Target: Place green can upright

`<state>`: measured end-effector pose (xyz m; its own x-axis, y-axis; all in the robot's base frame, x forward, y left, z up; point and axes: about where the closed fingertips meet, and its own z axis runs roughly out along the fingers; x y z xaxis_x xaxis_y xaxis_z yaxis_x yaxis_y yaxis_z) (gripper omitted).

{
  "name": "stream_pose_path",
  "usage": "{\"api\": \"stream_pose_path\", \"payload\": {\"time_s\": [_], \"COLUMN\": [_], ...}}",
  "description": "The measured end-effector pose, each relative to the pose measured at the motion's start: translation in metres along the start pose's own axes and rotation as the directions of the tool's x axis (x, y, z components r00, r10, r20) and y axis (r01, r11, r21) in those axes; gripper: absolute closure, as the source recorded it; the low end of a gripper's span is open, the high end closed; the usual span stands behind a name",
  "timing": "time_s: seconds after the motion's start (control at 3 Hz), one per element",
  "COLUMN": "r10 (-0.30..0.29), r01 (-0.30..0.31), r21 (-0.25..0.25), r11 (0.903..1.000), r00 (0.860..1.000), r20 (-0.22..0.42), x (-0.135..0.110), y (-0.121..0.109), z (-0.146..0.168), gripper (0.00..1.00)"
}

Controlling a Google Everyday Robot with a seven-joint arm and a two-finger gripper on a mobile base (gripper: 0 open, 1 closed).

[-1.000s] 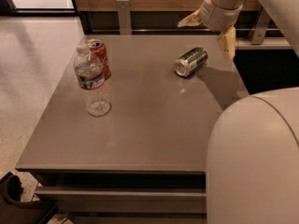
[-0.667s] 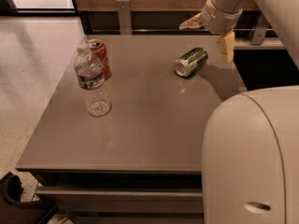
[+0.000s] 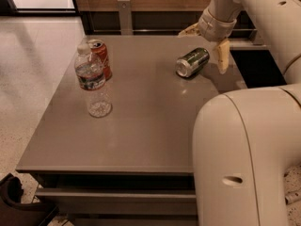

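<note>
Fingers (image 3: pixel 222 55) of the two-finger gripper (image 3: pixel 202 47) are spread wide. One pale tan pad shows beyond the far side of the can and the other hangs down at its right, and nothing is between them yet. From my seat at the controls I read the gripper as hovering at the far right of the flat grey table top (image 3: pixel 141 126), just above and behind the small dark-green aluminium drink can (image 3: pixel 193 61).

That can lies on its side, with its silver end turned toward me and to the left and its body running back to the right. It rests on the table and I see no finger touching it.

Over the last second the gripper has come lower and a little nearer to the can. The big white arm housing has also swung further into the right foreground. The can itself has not shifted, so this looks to me like the approach and not yet a grasp.

The clear plastic water bottle (image 3: pixel 93 86) and the red-orange soda can (image 3: pixel 101 58) right behind it both stand upright at the far left, well apart from the work, so I am not worried about them.

Next I judge that the jaws must come down astride the can's round body and close across it. A can lying down may roll off toward the right edge if one pad nudges it first.
</note>
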<state>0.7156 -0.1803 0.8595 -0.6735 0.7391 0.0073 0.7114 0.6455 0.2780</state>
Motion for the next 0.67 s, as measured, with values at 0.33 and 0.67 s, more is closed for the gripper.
{"api": "stream_pose_path", "payload": {"time_s": [0.33, 0.67], "r10": [0.002, 0.001], "r01": [-0.001, 0.0], "r21": [0.013, 0.022], "r11": [0.9999, 0.9998], "r00": [0.999, 0.999], "r20": [-0.036, -0.049], "x": [0.002, 0.0038], "y": [0.0063, 0.011], "z": [0.0192, 0.0282], "gripper": [0.02, 0.25]}}
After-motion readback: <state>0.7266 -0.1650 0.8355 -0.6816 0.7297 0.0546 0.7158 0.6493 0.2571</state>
